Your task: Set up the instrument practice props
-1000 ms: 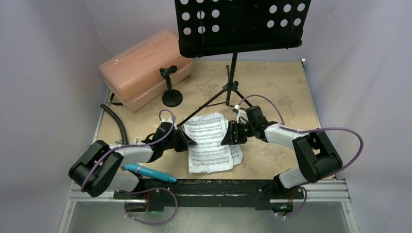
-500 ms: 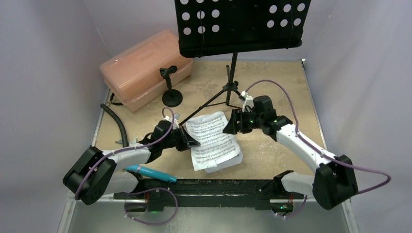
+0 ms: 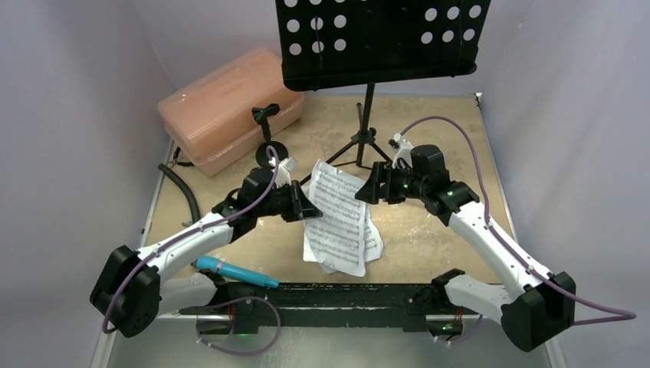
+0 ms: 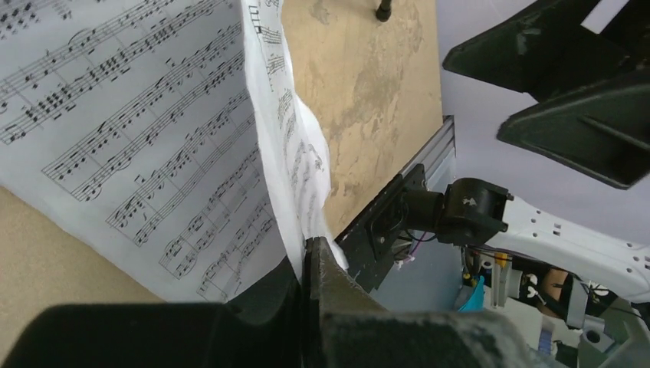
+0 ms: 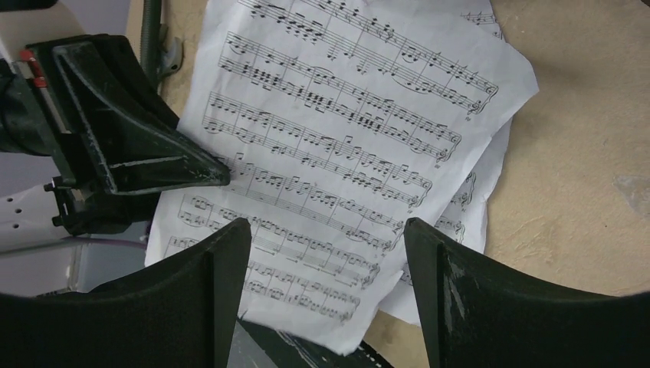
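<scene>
The left gripper is pressed together on the left edge of the top page, pinching the paper so that it hangs tilted off the surface. This looks like a one-arm carry toward the music stand, whose perforated desk stands at the far side, above its tripod legs. The right gripper hovers just right of the page with its fingers spread and nothing between them, probably leaving the paper to the left arm. The second page lies flat underneath, showing only along its right and near edges, and waits its turn. The mic stand stands at the far left, partly hidden behind the left arm. It is just in front of the pink box, and its clip is empty. The microphone lies at the near left by the arm bases, well apart from its stand, so that half of the job appears untouched.

A second ago both grippers sat low at either side of the page, the right one against its right edge. Since then the right gripper has moved only slightly toward the far side. The left gripper has shut, and its arm has stretched farther out, swinging the page round and up toward the tripod legs.
</scene>
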`<state>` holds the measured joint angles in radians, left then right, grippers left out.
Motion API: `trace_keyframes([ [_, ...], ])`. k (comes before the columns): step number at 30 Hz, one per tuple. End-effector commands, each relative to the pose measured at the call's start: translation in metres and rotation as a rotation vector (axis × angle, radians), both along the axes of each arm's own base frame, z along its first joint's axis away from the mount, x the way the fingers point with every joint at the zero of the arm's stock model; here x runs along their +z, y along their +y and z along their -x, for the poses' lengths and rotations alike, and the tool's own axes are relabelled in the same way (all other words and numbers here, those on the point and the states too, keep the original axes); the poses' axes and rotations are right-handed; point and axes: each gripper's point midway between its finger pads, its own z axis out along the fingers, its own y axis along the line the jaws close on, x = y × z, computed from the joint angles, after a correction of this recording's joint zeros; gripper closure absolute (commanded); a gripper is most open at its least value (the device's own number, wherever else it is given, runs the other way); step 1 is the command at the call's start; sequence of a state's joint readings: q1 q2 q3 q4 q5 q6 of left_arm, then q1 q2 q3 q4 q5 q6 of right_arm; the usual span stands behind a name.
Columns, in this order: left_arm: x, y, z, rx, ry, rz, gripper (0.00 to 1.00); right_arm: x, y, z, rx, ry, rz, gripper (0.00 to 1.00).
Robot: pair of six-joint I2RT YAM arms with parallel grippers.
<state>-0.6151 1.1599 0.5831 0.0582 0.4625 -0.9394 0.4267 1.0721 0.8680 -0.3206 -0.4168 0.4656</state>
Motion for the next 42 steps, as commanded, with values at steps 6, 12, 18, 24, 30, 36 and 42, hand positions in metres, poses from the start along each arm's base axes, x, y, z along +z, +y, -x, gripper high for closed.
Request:
trace_keyframes([
  [6,0.075,0.008,-0.015,-0.052,-0.281,-0.09,1.0,0.049,0.004,-0.008,-0.02,-0.066,-0.055,0.2],
  [12,0.11,0.015,-0.022,0.003,-0.434,-0.052,1.0,0.058,0.009,-0.007,-0.002,-0.079,-0.084,0.18],
  [18,0.135,0.033,-0.03,0.135,-0.525,-0.026,1.0,0.048,0.009,-0.003,0.002,-0.085,-0.115,0.14],
  [24,0.159,0.04,-0.024,0.182,-0.602,0.068,1.0,0.037,0.011,0.003,0.016,-0.076,-0.159,0.12],
  [30,0.184,0.034,-0.003,0.117,-0.721,0.225,1.0,0.044,0.019,0.011,0.106,-0.117,-0.216,0.12],
  [36,0.207,0.032,0.017,0.052,-0.827,0.333,1.0,0.073,0.034,0.025,0.243,-0.19,-0.343,0.12],
  [42,0.223,0.028,0.035,-0.029,-0.883,0.416,1.0,0.083,0.038,0.024,0.262,-0.207,-0.377,0.12],
])
